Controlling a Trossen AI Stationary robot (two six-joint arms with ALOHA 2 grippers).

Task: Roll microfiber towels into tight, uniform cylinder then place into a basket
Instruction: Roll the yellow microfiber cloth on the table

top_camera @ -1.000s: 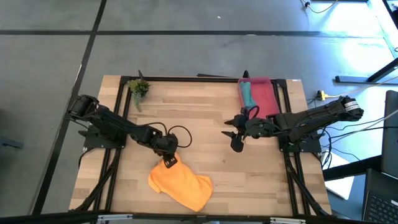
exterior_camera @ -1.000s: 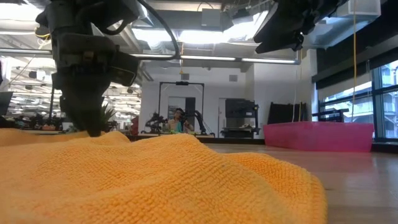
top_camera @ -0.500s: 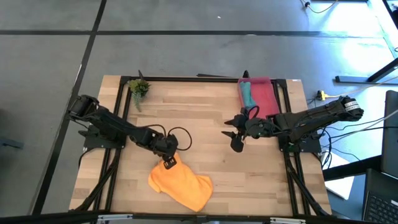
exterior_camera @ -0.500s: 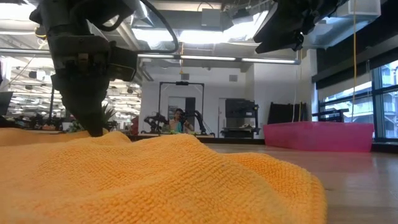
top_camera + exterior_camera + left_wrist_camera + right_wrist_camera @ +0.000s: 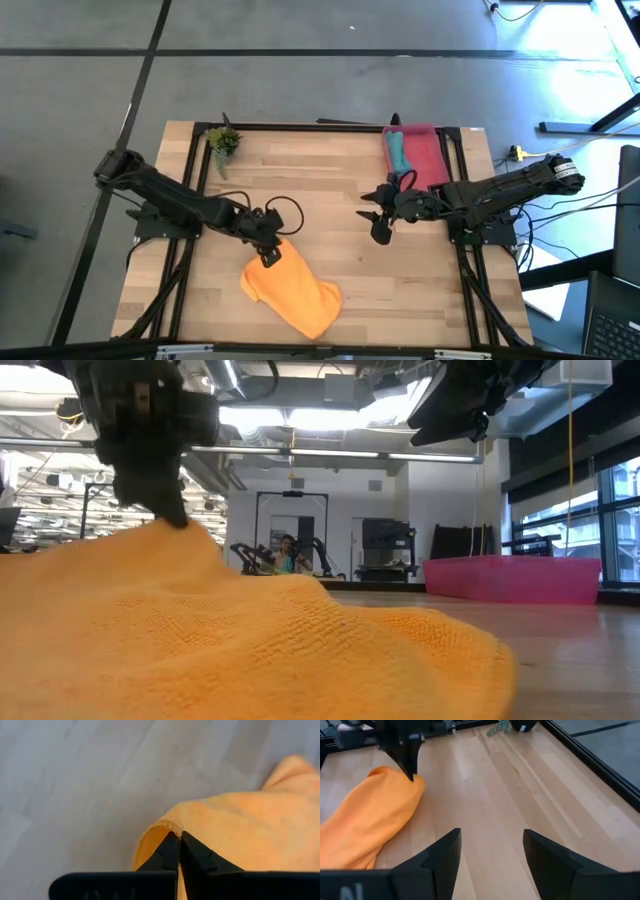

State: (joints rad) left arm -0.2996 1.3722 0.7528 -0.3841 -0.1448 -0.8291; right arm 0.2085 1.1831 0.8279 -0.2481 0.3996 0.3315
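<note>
Orange towel (image 5: 291, 294) pinched at one edge, lifted off the wooden table (image 5: 330, 190).
Left gripper (image 5: 268, 257) clamped tight on a thin hem: liable to slip free, or to drag the cloth crumpled instead of flat, spoiling a tight roll. Right gripper (image 5: 378, 222) parked mid-table, fingers half apart, empty. Teal towel (image 5: 398, 152) already in the basket (image 5: 427, 155) at the far edge.
</note>
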